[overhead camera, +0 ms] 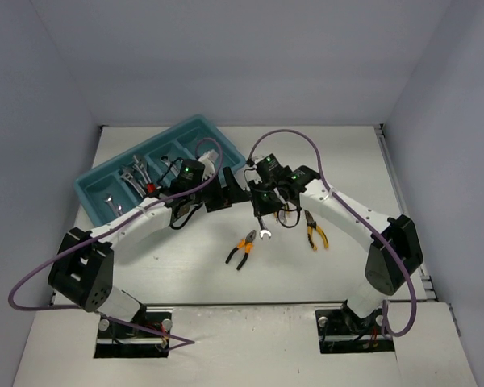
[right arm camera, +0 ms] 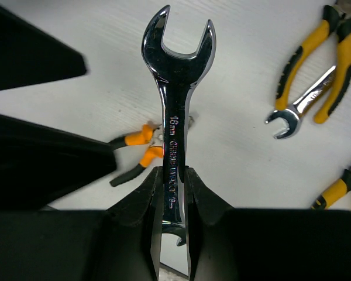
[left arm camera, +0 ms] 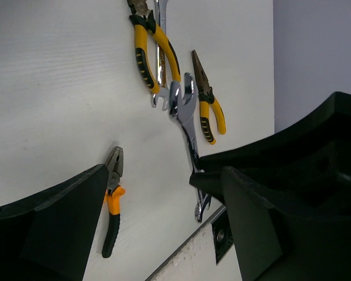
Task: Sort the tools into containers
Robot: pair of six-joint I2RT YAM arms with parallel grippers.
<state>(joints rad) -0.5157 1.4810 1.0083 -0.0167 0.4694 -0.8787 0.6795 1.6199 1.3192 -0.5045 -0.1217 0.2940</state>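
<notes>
My right gripper [overhead camera: 264, 211] [right arm camera: 175, 172] is shut on a silver open-end wrench [right arm camera: 176, 99] and holds it above the table; its free end shows in the top view [overhead camera: 265, 235]. My left gripper [overhead camera: 223, 193] [left arm camera: 164, 175] is open and empty, close to the left of that wrench [left arm camera: 188, 120]. The teal tray [overhead camera: 195, 129] lies at the back left, with silver wrenches [overhead camera: 134, 174] in its compartments. Orange-and-black pliers [overhead camera: 242, 248] [left arm camera: 112, 202] [right arm camera: 137, 149] lie on the table. Yellow-handled pliers [overhead camera: 315, 231] [left arm camera: 152, 47] [right arm camera: 322, 64] lie to the right.
A smaller silver wrench [right arm camera: 295, 111] [left arm camera: 159, 58] lies among the yellow pliers, and yellow needle-nose pliers [left arm camera: 207, 102] lie beside them. More tools are partly hidden under my right arm [overhead camera: 287, 216]. Purple cables loop over both arms. Grey walls close in the table.
</notes>
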